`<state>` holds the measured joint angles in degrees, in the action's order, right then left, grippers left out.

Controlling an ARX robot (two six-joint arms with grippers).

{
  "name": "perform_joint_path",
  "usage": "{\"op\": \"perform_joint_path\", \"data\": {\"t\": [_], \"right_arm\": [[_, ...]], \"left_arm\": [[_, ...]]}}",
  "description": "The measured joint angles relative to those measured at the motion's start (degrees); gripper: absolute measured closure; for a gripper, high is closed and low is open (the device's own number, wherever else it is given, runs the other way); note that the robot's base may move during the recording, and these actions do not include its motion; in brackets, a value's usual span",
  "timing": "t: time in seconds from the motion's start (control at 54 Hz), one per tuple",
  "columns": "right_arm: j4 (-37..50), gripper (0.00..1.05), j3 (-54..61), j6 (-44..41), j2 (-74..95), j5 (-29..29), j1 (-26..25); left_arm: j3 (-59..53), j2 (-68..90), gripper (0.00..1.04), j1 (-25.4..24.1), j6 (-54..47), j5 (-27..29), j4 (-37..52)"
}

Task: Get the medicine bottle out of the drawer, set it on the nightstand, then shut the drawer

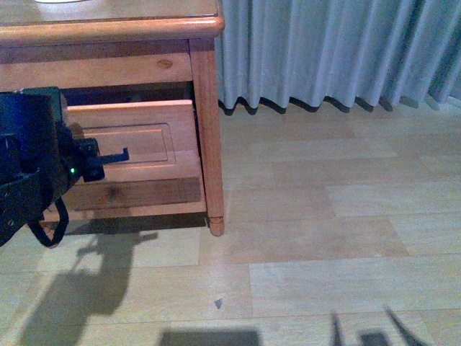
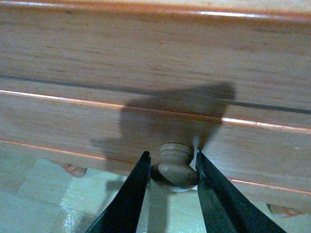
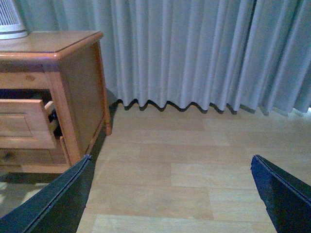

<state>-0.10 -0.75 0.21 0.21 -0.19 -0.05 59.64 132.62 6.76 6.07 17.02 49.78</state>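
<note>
- The drawer (image 1: 137,140) of the nightstand (image 1: 205,108) stands part-way out, with a dark gap above its panelled front.
- The left pincer (image 2: 172,158) is closed onto the drawer's round wooden knob (image 2: 175,170), one finger against each side of it.
- The right pincer (image 3: 171,165) is spread wide and holds nothing. It hangs over the floor (image 3: 194,160), well apart from the nightstand.
- The medicine bottle shows in no view. The drawer's inside is hidden, and on the part of the top that shows there is only a white ribbed appliance (image 3: 8,22).
- Progress, as I judge it: the drawer is being handled by its knob. The bottle is not yet seen on the nightstand, so fetching, placing and closing look left to do.
</note>
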Motion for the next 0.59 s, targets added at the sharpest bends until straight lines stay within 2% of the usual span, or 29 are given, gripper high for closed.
{"op": "perform_joint_path", "data": {"t": [0.241,0.593], "right_arm": [[0.0,0.07,0.0,0.0,0.0,0.0,0.0],[0.0,0.07,0.0,0.0,0.0,0.0,0.0]], "left_arm": [[-14.1,-4.1,0.81,1.4,1.4,1.0,9.4],[-31.8,-7.8,0.81,1.6,1.7,-1.7,22.2]]}}
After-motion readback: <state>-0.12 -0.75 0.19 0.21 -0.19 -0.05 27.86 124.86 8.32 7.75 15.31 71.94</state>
